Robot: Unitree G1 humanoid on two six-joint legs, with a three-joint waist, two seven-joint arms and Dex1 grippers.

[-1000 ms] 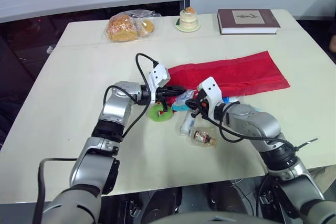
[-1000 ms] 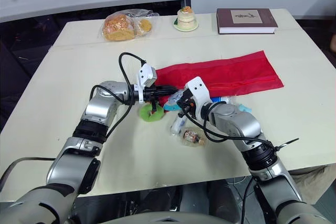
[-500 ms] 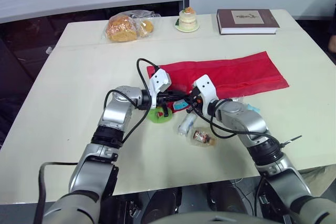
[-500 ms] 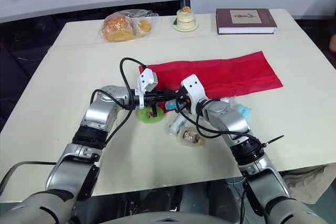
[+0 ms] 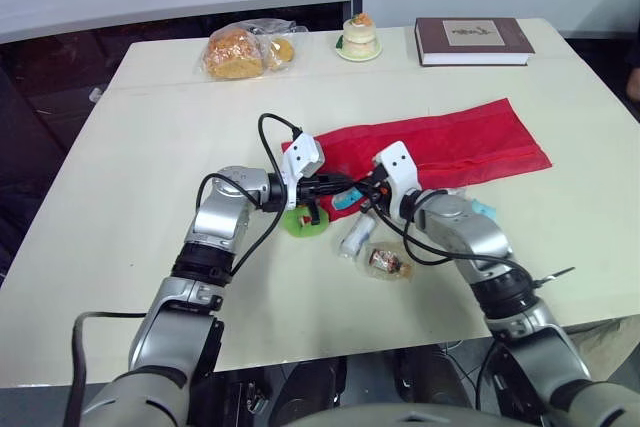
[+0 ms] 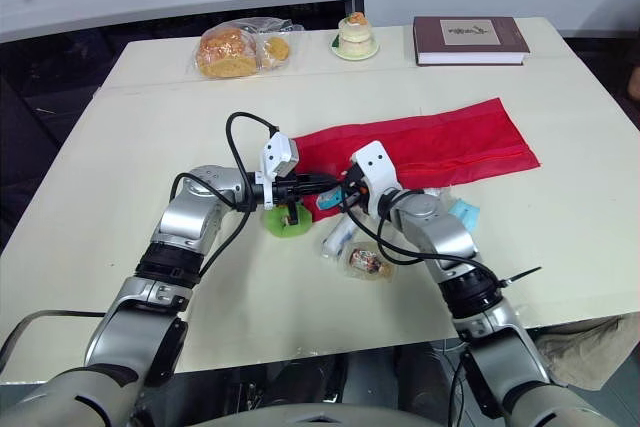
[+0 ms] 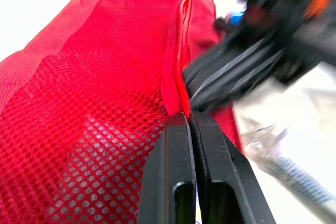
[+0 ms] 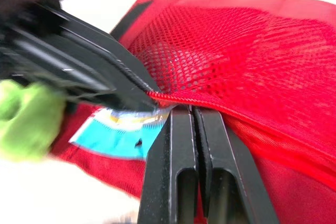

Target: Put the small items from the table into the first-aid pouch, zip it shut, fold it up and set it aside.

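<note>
The red mesh pouch (image 5: 440, 147) lies flat across the table's middle, with its left end raised. My left gripper (image 7: 189, 116) is shut on the pouch's zipper edge (image 7: 181, 51) at that end. My right gripper (image 8: 190, 109) is shut on the same red edge, tip to tip with the left gripper (image 5: 340, 185). A blue-and-white packet (image 8: 118, 129) lies under the lifted edge. A green item (image 5: 305, 218), a small clear tube (image 5: 355, 237), a wrapped brown item (image 5: 388, 262) and a light blue item (image 5: 480, 209) lie on the table beside the pouch.
At the table's far side are a brown book (image 5: 472, 39), a small cake on a plate (image 5: 358, 37) and a clear bag of bread (image 5: 240, 50). The table's front edge (image 5: 330, 347) is well below the loose items.
The pouch's left end has been drawn a little to the left. My right gripper has come in against the left one at the pouch edge; the left gripper keeps its hold.
</note>
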